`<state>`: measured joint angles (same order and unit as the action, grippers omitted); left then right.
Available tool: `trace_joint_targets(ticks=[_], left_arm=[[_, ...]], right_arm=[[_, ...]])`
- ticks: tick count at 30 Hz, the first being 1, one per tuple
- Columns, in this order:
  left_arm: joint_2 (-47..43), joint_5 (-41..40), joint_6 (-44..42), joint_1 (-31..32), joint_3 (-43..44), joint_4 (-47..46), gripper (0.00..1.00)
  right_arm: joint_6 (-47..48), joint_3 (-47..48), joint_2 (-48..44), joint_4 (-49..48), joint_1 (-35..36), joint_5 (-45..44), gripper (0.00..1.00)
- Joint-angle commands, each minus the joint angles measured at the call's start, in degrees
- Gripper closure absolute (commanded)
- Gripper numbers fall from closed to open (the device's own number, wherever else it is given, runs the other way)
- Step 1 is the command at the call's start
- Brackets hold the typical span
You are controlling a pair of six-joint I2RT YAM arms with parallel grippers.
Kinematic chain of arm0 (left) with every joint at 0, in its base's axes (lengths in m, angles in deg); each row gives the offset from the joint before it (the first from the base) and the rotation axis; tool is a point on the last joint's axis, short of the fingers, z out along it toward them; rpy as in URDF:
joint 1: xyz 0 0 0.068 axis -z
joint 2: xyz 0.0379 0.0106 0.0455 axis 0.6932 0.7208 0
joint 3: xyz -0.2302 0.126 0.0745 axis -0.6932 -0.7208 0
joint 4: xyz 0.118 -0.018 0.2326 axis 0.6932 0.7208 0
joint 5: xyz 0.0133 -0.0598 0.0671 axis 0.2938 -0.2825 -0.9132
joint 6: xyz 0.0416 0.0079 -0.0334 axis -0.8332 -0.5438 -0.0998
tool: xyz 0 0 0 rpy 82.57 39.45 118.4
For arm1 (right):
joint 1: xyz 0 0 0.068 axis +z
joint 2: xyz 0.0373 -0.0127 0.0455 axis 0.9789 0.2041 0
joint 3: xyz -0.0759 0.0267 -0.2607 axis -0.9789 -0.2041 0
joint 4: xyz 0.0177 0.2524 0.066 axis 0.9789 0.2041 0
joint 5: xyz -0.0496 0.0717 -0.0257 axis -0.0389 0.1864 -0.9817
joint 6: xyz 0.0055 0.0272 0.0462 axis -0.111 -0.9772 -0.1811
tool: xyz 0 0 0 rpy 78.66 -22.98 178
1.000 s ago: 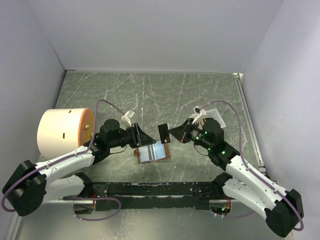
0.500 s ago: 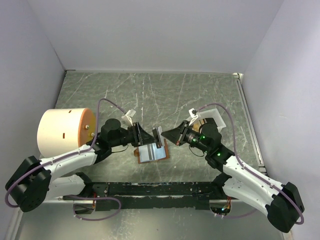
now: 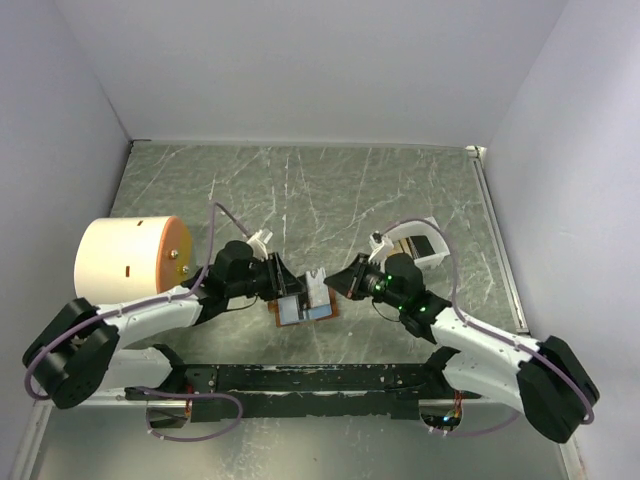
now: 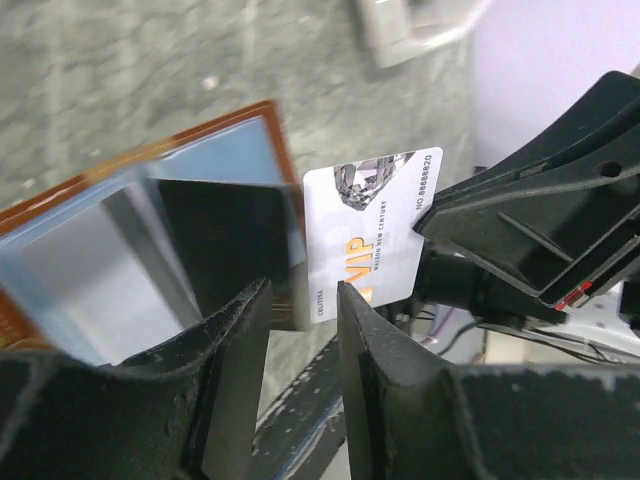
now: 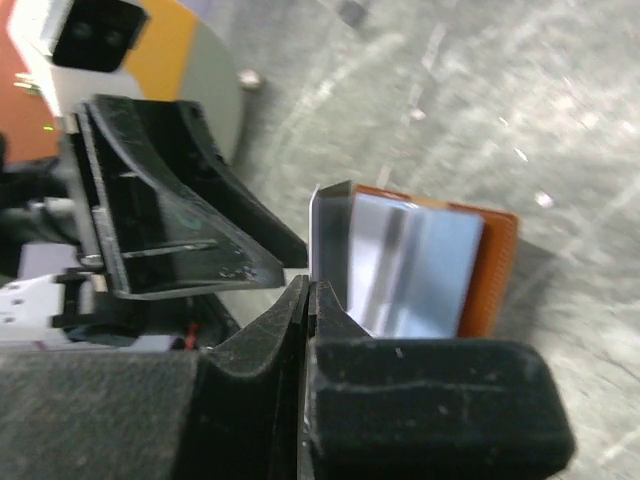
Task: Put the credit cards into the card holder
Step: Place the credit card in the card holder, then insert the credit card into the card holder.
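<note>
At card holder (image 3: 297,313), card (image 4: 372,228) in right claw (image 5: 305,295)

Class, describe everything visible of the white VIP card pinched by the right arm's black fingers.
The white rectangular card looks like thin glossy plastic, with rounded corners, orange VIP lettering, a dark emblem and a printed number along one edge. The right gripper is shut on one edge. The opposite edge is free in the air above the open brown wallet with light-blue lining; it has not entered a pocket.
</note>
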<state>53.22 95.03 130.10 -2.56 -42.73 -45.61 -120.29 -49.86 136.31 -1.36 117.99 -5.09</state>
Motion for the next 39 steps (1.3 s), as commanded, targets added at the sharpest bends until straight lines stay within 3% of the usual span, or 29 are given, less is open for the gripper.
trace_joint_targets(ticks=[1,7,14,22,28,39], left_arm=[[5.5,-1.5,0.0,-0.4,-3.4,-2.0,0.57],[15.5,1.1,-1.1,-0.3,-2.7,-4.9,0.61],[14.9,-1.7,-2.7,-0.3,-2.5,-2.1,0.61],[3.2,1.4,-1.0,-0.3,-0.7,1.4,0.57],[-8.0,2.9,-1.2,-0.3,1.0,3.3,0.50],[-10.6,5.5,0.6,-0.3,0.1,-0.7,0.46]], right_arm=[[0.6,-4.1,6.5,-7.1,0.4,-1.0,1.00],[-0.1,-4.1,18.2,-12.8,0.7,0.8,1.00],[3.6,-2.7,14.2,-4.7,0.9,-3.8,1.00],[6.9,0.0,2.3,3.8,0.9,-1.8,1.00],[-0.4,-4.0,-6.2,-5.8,0.8,3.9,1.00],[-5.5,-5.0,-9.0,-11.9,0.9,7.3,1.00]])
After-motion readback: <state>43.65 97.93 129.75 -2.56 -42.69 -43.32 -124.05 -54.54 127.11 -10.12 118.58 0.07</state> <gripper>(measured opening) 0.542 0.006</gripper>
